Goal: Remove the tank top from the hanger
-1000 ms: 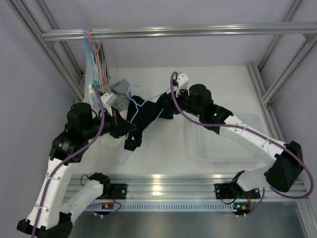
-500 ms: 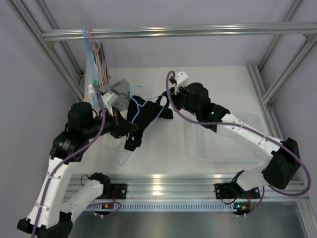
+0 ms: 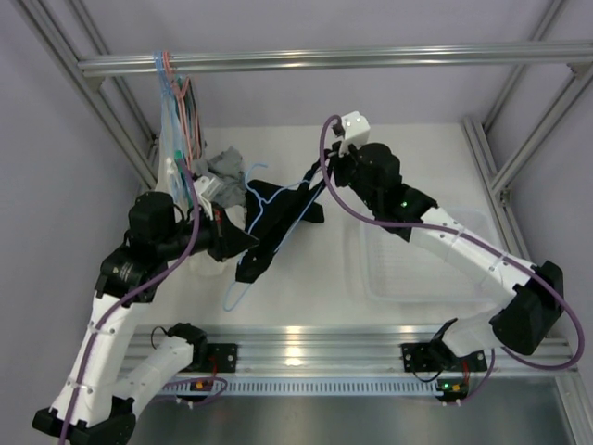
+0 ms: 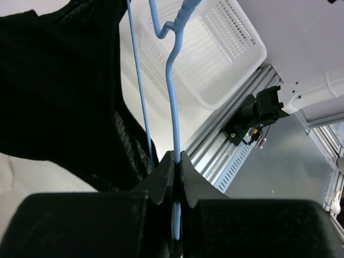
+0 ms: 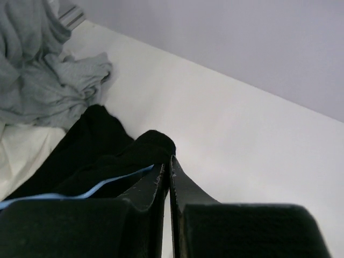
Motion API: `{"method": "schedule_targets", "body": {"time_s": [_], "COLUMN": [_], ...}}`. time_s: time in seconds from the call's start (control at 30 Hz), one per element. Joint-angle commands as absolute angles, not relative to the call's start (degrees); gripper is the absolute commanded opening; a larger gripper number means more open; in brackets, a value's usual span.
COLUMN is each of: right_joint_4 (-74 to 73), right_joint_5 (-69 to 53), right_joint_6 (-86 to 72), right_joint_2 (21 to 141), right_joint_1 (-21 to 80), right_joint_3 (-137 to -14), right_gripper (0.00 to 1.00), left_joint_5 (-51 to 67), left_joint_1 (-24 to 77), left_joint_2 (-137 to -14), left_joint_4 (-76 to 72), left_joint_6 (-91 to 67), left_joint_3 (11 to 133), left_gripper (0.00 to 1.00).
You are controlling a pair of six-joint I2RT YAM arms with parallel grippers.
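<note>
Bright, even light falls from overhead. The aluminium rail (image 3: 296, 336) along the near edge glares white, and soft shadows lie on the white tabletop (image 3: 306, 278). The black tank top (image 3: 278, 197) shows little detail from above. In both wrist views the nearby fingers (image 4: 161, 177) blur; the basket (image 4: 226, 59) washes out.

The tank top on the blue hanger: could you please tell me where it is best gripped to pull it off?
Pinch the bunched far-right corner of the tank top, coming from the right, as the right claw does now. The left claw clamps the hanger wire at the opposite end, so pulling rightward should probably slide the fabric off.
</note>
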State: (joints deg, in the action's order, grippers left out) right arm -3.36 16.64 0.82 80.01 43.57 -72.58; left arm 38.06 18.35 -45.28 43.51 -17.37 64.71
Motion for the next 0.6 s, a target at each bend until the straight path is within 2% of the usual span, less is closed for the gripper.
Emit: {"method": "schedule_targets", "body": {"time_s": [0.0,0.4,0.53,0.57], "right_joint_4": [0.71,-1.58,-0.8,0.25], "right_joint_5": [22.15,19.43,8.38,2.35], "right_joint_6": [1.85,0.62,-5.95,-7.19], "right_joint_2": [80.5,79.73,75.42,74.37], "right_joint_1": [40.7,38.32,38.41,38.41], "right_joint_3": [-77.87,-75.68,-72.08,-69.11], "right_gripper": [0.0,0.0,0.0,0.0], "left_joint_5": [42.36,49.49,39.95,37.73], "left_joint_1": [18.63,18.63,18.63,18.55], "left_joint_2": [-43.51,-37.71,-35.77,-35.86], "left_joint_4": [40.25,40.17,38.85,36.59], "left_joint_6": [-16.44,-13.27,-13.27,-14.32], "left_joint_3": [64.86,68.9,72.24,72.42], "left_gripper": [0.0,0.0,0.0,0.0]}}
